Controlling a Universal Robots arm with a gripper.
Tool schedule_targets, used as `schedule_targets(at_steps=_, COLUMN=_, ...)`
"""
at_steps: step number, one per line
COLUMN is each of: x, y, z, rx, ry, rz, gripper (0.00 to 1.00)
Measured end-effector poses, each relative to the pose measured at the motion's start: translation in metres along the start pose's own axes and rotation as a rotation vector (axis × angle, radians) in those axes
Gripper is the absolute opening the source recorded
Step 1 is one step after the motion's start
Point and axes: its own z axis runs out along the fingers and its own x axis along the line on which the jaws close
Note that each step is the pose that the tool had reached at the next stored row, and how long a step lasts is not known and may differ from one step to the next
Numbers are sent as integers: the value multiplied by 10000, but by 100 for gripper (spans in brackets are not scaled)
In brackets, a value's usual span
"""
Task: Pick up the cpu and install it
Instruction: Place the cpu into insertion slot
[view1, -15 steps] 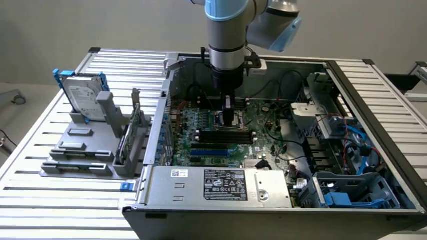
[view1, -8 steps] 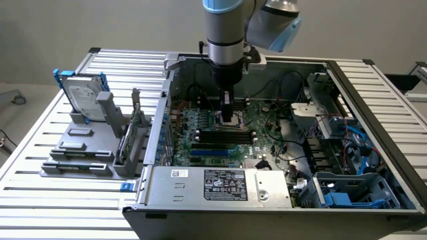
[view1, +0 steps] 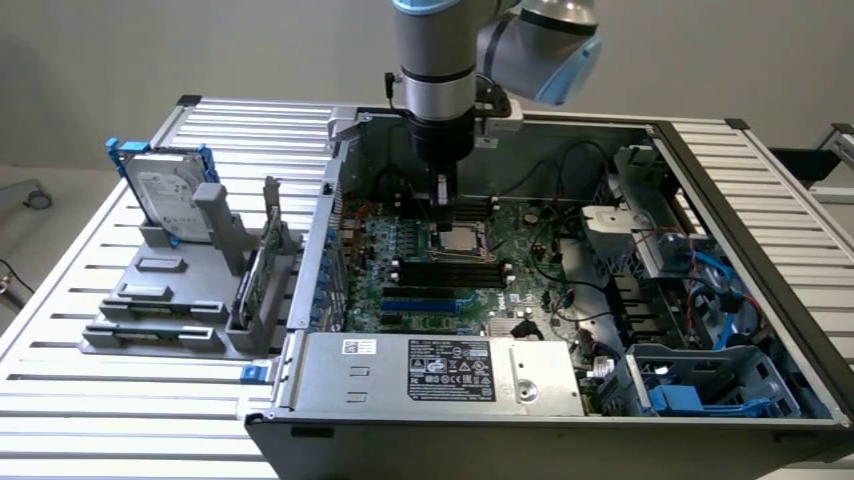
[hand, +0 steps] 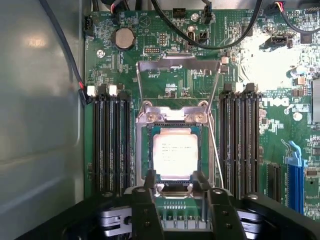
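Claw (hand: 175, 181) down at the small, thin, square silvery cpu (hand: 175, 150) inside the open dark computer case (view1: 467, 455).
The cpu lies flat in the dark square metal-framed socket (hand: 142, 131) directly beneath the claw, with the hinged silver load plate (hand: 177, 64) raised just beyond it. Long black memory slots (hand: 107, 145) run on either side of the claw. I cannot tell whether the claw is clamped on the cpu or only set at its edges.
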Motion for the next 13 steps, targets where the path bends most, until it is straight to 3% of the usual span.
schedule_targets(at_steps=6, x=-3, y=-111, z=-67, rx=93, ry=128, rz=17, gripper=12)
schedule_targets(at_steps=8, x=-5, y=-139, z=-82, rx=113, ry=173, rz=22, gripper=11)
schedule_targets(at_steps=13, x=-6, y=-139, z=-82, rx=108, ry=189, rz=24, gripper=11)
